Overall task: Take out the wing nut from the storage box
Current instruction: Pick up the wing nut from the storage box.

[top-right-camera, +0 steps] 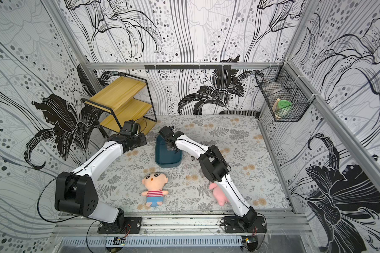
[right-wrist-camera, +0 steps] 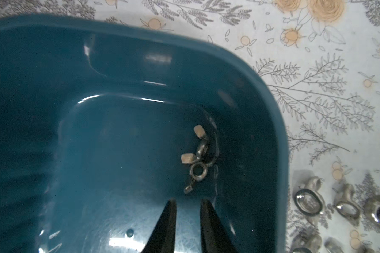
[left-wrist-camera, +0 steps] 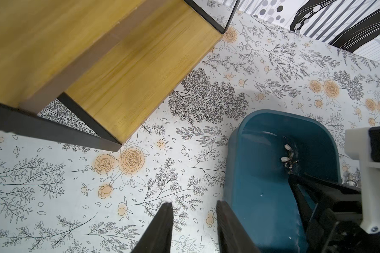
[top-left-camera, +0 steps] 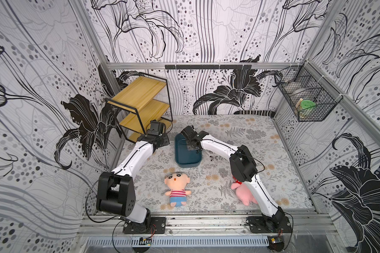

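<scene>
Jaws of right gripper (right-wrist-camera: 188, 203) stand narrowly parted and empty, tips inside storage box (right-wrist-camera: 250, 92), just short of wing nuts (right-wrist-camera: 196, 157) lying together at its corner wall. Left gripper (left-wrist-camera: 194, 206) gapes wider, holds nothing, above tablecloth (left-wrist-camera: 75, 175) beside box.

A robot lab booth: printed walls (top-left-camera: 206, 32) in a metal frame (top-left-camera: 136, 65), left arm (top-left-camera: 132, 157) and right arm (top-left-camera: 215, 144) bolted to a rail (top-left-camera: 206, 222).
</scene>
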Available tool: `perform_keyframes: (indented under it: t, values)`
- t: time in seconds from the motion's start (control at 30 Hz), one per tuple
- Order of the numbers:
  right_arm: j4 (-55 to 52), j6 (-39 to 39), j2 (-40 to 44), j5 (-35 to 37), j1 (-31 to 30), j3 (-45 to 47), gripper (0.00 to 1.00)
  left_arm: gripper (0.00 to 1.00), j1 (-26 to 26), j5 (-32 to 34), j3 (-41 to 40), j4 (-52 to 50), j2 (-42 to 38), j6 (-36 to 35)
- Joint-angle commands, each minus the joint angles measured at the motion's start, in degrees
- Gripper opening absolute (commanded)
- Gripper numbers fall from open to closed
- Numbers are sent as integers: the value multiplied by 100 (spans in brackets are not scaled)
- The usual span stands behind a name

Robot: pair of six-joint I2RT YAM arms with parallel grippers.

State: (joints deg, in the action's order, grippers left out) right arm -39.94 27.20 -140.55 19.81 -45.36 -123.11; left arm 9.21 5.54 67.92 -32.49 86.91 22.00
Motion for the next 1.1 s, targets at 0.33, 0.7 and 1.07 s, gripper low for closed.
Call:
perform_keyframes:
  t: [0.33, 0.7, 1.07]
  values:
    - [-180, 263, -432, 171, -43, -501, 23, 39, -38, -53, -87, 199, -170, -91]
    - [-128, 311, -468, 255, -34, -461, 22, 39, -34, -44, -156, 261, -224, -95]
    - [-136, 356, -677, 435, -34, -733, 20, 39, -34, -56, -152, 252, -235, -102]
